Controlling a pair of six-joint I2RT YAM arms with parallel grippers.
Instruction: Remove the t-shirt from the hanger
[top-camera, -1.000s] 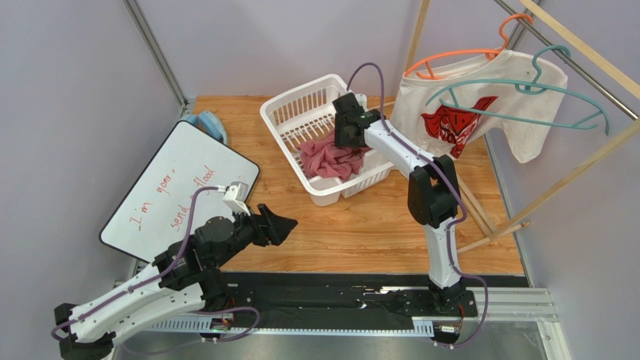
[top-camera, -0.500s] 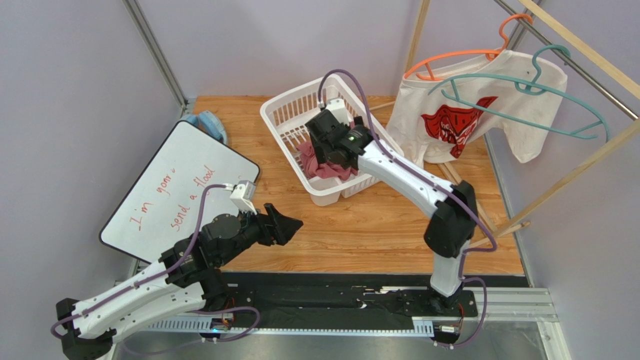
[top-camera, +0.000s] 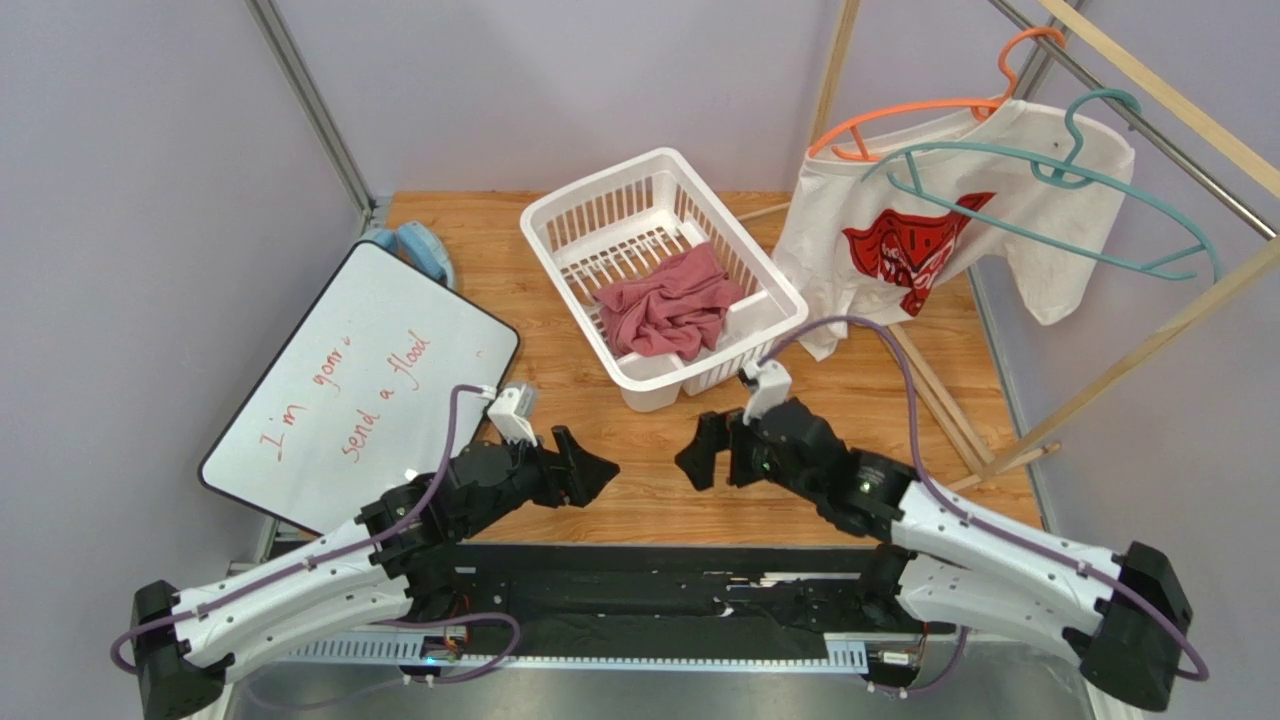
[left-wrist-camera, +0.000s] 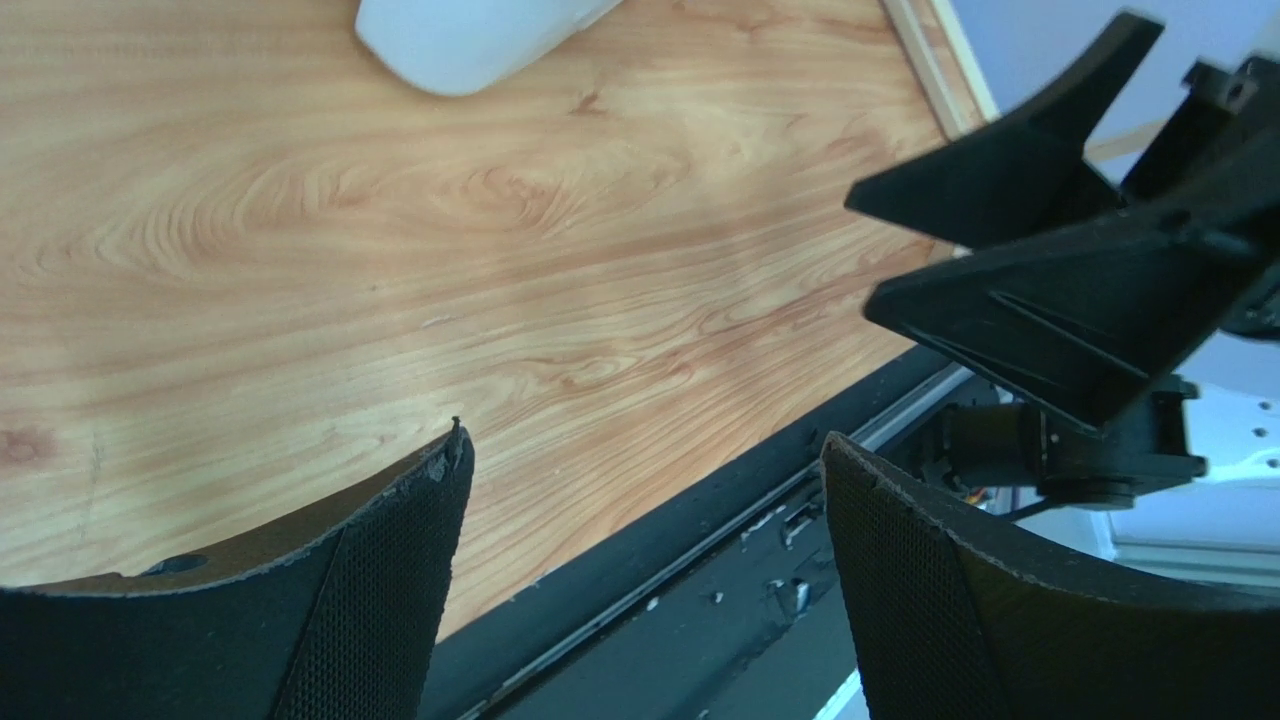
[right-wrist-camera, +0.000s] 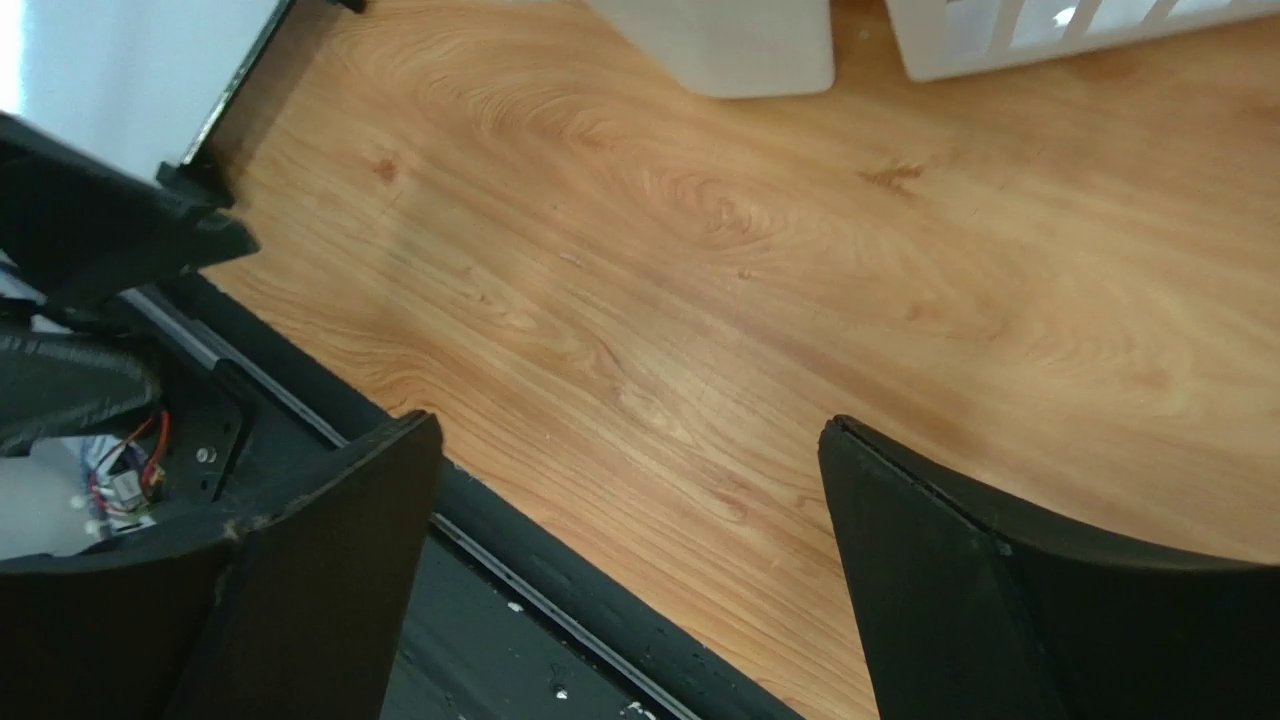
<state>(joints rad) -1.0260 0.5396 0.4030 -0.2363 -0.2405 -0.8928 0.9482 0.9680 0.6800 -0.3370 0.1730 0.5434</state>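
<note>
Top external view showed your right gripper (top-camera: 694, 450) pulled back from the basket (top-camera: 649, 393) to the near edge, fingers wide apart and empty; left gripper (top-camera: 594, 462) likewise spread. The t-shirt (top-camera: 666, 300) lay crumpled in the basket, the hanger (top-camera: 1070, 168) hung bare: removal looked finished.

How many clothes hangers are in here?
2: the orange hanger holds the white t-shirt on the wooden rack at right; the bare teal hanger hangs beside it on the same rack.

A tabletop (top-camera: 649, 483) gap separates left end effector (top-camera: 598, 468) from right end effector (top-camera: 691, 450); basket (top-camera: 658, 393) blocks beyond.
</note>
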